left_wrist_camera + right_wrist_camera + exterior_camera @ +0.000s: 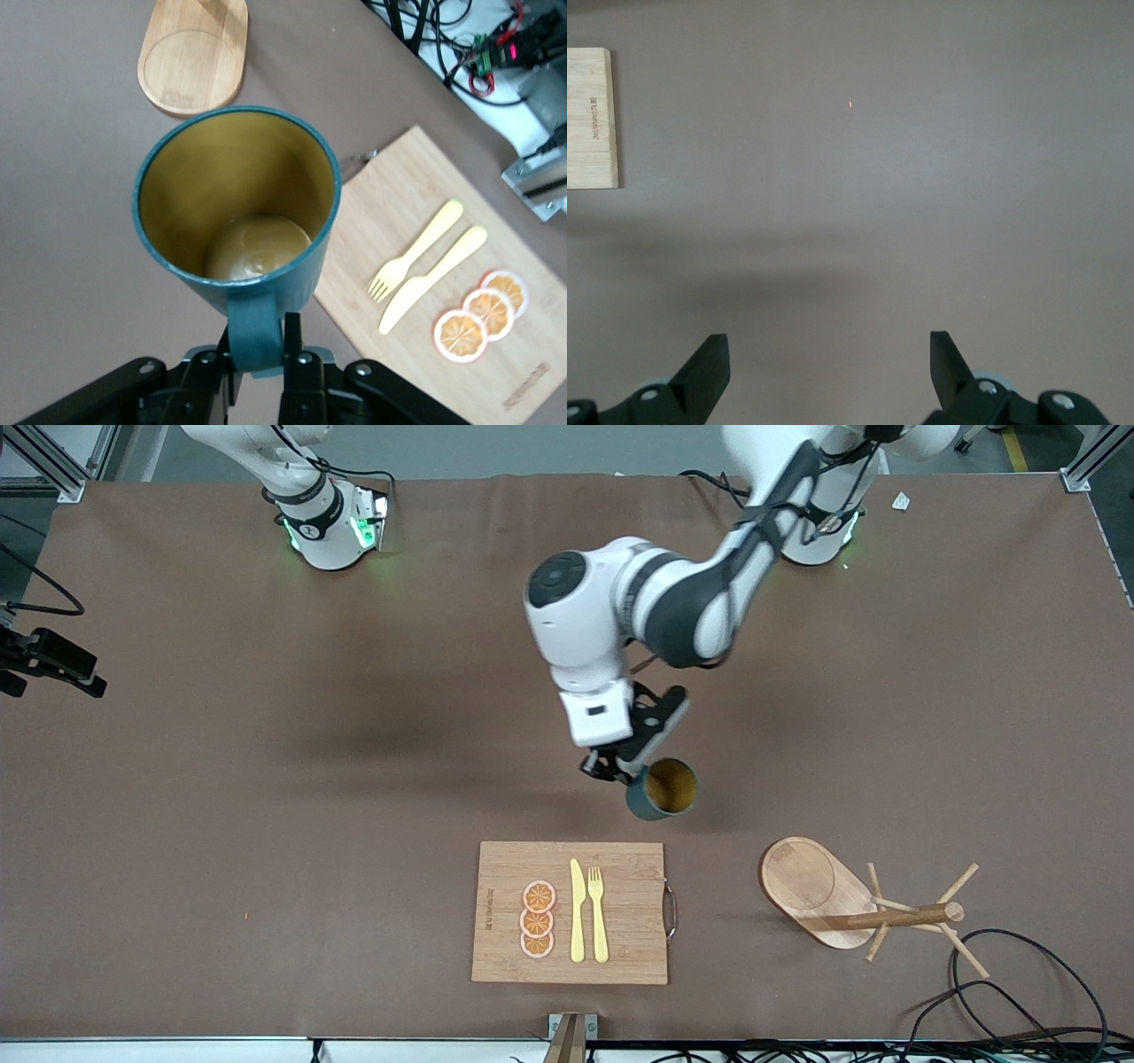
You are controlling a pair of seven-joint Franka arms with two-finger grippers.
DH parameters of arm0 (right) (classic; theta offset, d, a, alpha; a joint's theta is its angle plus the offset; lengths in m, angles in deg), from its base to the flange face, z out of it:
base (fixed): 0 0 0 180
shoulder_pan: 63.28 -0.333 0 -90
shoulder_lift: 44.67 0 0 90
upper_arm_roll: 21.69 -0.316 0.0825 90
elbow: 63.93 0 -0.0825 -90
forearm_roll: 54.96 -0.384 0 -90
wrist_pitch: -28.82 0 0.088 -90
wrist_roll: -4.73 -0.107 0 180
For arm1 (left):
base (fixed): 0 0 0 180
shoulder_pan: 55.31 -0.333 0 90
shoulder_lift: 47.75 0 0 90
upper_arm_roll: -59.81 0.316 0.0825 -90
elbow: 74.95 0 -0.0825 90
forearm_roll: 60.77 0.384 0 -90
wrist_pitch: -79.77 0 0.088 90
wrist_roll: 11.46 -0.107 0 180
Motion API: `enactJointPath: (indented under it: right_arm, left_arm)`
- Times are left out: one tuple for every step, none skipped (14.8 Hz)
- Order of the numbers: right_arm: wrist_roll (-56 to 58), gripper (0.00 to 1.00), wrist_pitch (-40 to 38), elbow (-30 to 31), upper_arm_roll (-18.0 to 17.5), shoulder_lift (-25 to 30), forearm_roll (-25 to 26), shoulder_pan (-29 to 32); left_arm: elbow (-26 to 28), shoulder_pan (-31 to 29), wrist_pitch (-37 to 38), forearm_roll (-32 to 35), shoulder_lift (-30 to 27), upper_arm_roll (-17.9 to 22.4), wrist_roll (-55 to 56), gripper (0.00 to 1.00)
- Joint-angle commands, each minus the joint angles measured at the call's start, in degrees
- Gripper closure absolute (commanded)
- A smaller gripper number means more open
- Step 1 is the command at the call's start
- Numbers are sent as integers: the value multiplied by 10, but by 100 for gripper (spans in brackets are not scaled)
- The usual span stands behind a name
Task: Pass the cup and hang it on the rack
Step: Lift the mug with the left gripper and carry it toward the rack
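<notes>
The dark teal cup (666, 790) with a mustard-yellow inside hangs in my left gripper (627, 776), mouth up, over the bare table close to the cutting board and the rack. In the left wrist view the fingers (301, 341) are shut on the handle of the cup (239, 204), one on each side of it. The wooden rack (811, 886) stands toward the left arm's end of the table, with an oval base, a post and thin pegs. Its base also shows in the left wrist view (195, 53). My right gripper (829, 350) is open and empty over bare table and shows at the left edge of the front view.
A bamboo cutting board (620, 868) lies near the front edge with a yellow knife (577, 912), a yellow fork (598, 912) and orange slices (537, 919). Black cables (1019, 992) lie by the rack's end. The board's corner shows in the right wrist view (589, 115).
</notes>
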Motion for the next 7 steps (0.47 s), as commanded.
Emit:
enactJointPath:
  right_arm:
    - [-3,0,-5,-1,-3,5,7,-2]
    - [-3,0,-5,-1,-2,5,7,-6]
    - [-3,0,-5,-1,-2,5,8,-7]
    - [-3,0,-5,-1,-2,5,8,-8]
    - [-3,0,-4,-1,-2,5,8,-8]
    - [-3,0,-3,-1,-2,5,8,-8]
    - [-4,0,-3,-1,-2,5,8,-10]
  left_arm:
    - [20,-61,-22,-71,-40,-4,-64,100]
    - [20,-87,-29,-103,-47,-4,-89,100]
    - [20,-111,-42,-136,-51,-4,-115,100]
    - [20,-130,-58,-168,-52,-5,-134,100]
    - [18,-156,-77,-202,-52,-6,-148,100]
    - [18,-175,-95,-237,-52,-7,-159,100]
    - [18,-194,-117,-281,-52,-6,-173,100]
